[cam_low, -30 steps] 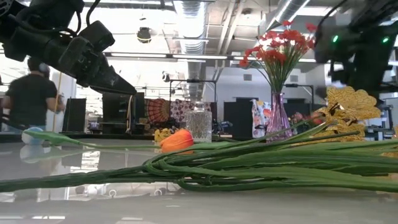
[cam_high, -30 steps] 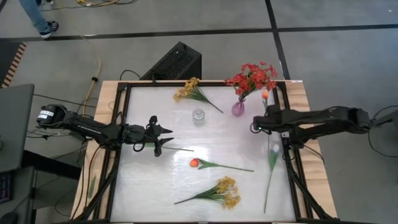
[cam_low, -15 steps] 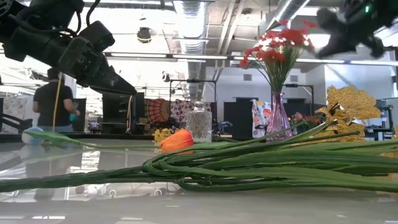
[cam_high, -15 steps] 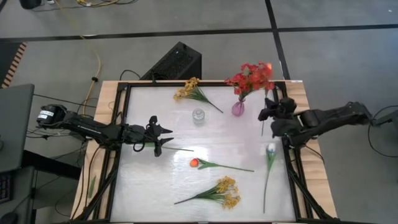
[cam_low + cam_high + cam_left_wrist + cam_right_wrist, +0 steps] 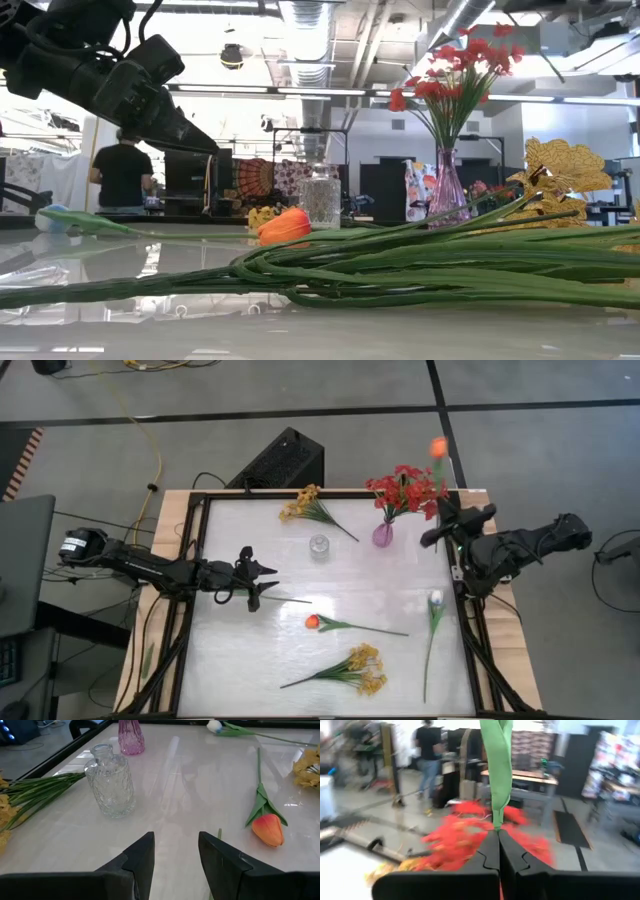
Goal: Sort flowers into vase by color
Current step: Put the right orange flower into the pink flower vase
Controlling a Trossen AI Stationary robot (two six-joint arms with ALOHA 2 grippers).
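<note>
Right gripper (image 5: 498, 851) fingers clamped on green stem of orange tulip (image 5: 438, 447), lifted clear beside pink vase (image 5: 383, 535) of red flowers (image 5: 403, 487), likely for carrying to a vase. Left gripper (image 5: 176, 851) fingers parted, empty, low over table (image 5: 380, 590) near clear vase (image 5: 110, 782); waiting.
</note>
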